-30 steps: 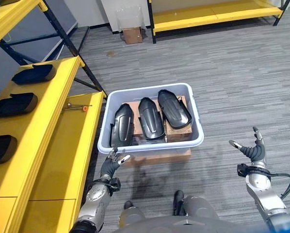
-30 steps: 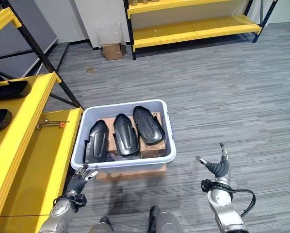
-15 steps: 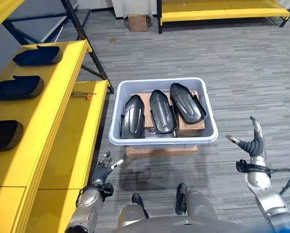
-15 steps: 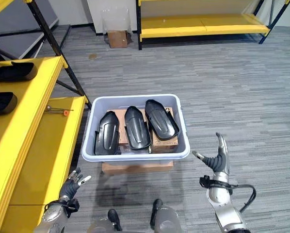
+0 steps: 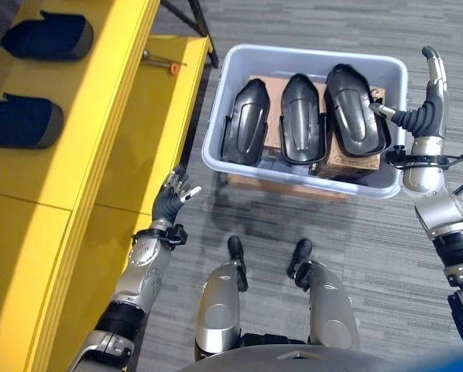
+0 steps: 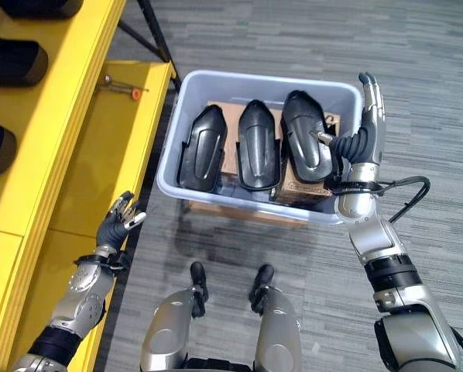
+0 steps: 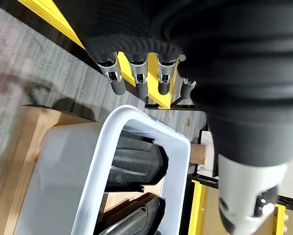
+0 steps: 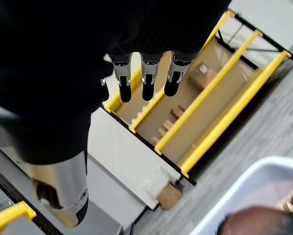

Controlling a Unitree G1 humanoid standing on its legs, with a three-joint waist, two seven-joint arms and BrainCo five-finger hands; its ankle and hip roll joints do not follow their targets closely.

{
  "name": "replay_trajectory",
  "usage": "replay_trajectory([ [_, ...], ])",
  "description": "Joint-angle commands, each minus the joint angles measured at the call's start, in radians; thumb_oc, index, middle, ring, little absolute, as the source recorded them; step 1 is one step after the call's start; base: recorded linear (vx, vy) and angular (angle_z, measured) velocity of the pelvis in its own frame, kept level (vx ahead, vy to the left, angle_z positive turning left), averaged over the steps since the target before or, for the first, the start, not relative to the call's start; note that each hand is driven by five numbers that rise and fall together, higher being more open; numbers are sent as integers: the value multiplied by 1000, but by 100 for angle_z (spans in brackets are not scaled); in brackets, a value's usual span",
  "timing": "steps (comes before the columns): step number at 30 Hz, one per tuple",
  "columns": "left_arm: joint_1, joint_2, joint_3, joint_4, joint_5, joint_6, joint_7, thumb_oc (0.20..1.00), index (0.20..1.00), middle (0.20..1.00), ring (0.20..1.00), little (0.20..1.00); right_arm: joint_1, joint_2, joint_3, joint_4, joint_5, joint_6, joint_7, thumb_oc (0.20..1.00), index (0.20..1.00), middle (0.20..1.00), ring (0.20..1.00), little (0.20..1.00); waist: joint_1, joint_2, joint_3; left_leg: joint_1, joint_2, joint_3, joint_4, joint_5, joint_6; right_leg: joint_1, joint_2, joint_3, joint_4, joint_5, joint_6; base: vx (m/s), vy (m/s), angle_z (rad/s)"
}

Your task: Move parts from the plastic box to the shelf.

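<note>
Three black parts (image 5: 301,116) in the box (image 5: 216,155), right hand (image 5: 426,116) above it, left hand (image 5: 169,203) near shelf (image 5: 77,155), fingers wide, holding nothing.

right robot hand (image 6: 361,139) | raised to plastic box (image 6: 186,93) rim (fingers straight)
</note>
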Motion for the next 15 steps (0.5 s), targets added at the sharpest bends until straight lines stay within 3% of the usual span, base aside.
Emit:
replay_trajectory([
  [1, 36, 39, 9, -107, -8, -16, 18, 1000, 1000, 1000, 1000, 1000, -30, -35, 34, -6, 6, 25, 0, 1000, 1000, 1000, 1000, 1000, 18, -3, -39, -40, 6, -95, 18, 13, -19, 53, -60, 25, 48, -11, 92, -87, 28, 17],
  [6, -15, 61, -12, -161, -16, 28, 41, 1000, 1000, 1000, 1000, 1000, -148, -12, 74, 140, 79, 91, -9, 1000, 1000, 1000, 1000, 1000, 49, 19, 8, -96, -7, -99, 29, 20, -10, -3, -84, 7, 78, -7, 96, -86, 2, 15],
  [11, -37, 66, -43, -144, 11, 46, 48, 1000, 1000, 1000, 1000, 1000, -245, 0, 107, 268, 120, 142, -36, 1000, 1000, 1000, 1000, 1000, 73, 28, 8, -171, -15, -105, 47, 22, 0, -74, -92, 2, 127, -18, 91, -46, -4, 6],
  [15, -12, 56, -53, -119, -29, 43, 23, 1000, 1000, 1000, 1000, 1000, -293, -2, 106, 376, 274, 202, -36, 1000, 1000, 1000, 1000, 1000, 93, 39, 8, -236, -28, -120, 67, 21, 6, -131, -92, 4, 168, -28, 85, -32, 6, 6],
])
